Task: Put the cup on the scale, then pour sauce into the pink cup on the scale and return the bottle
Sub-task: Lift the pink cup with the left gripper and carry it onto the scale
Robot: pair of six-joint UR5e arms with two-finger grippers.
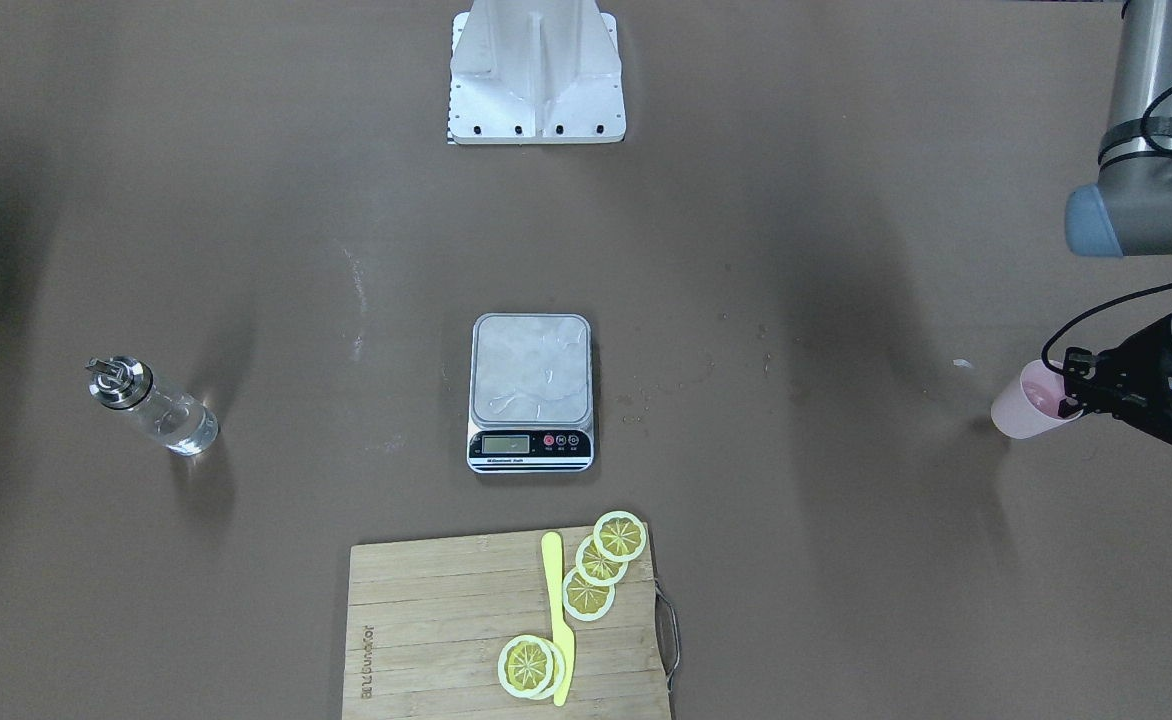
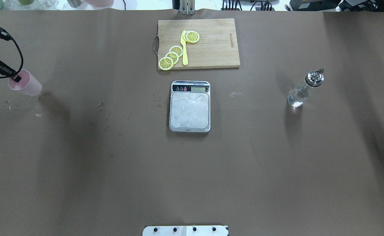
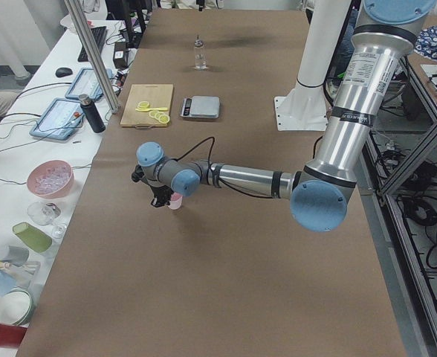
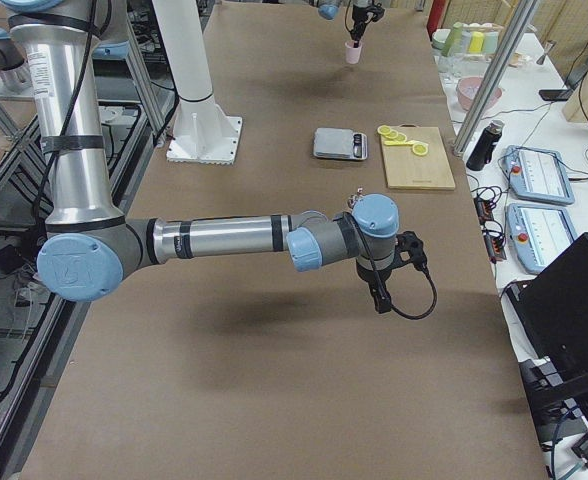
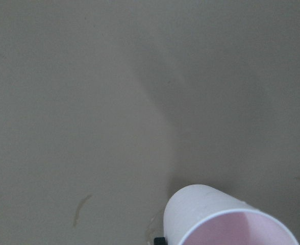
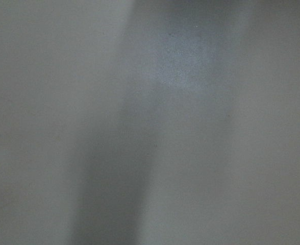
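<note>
The pale pink cup (image 1: 1021, 410) (image 2: 28, 86) is at the far left of the table, well away from the scale (image 2: 189, 109) (image 1: 531, 390) in the middle. My left gripper (image 1: 1071, 397) (image 2: 16, 78) is shut on the cup's rim, with one finger inside the mouth. In the left wrist view the cup (image 5: 226, 219) fills the lower right corner. The glass bottle (image 2: 305, 87) (image 1: 156, 408) with clear sauce stands alone on the right side. My right gripper (image 4: 379, 298) shows only in the exterior right view, over bare table, so I cannot tell whether it is open or shut.
A wooden cutting board (image 2: 211, 42) with lemon slices (image 2: 172, 56) and a yellow knife (image 2: 184, 49) lies just beyond the scale. The robot's white base (image 1: 536, 75) stands on the near side of the scale. Brown paper covers the table between the cup and the scale.
</note>
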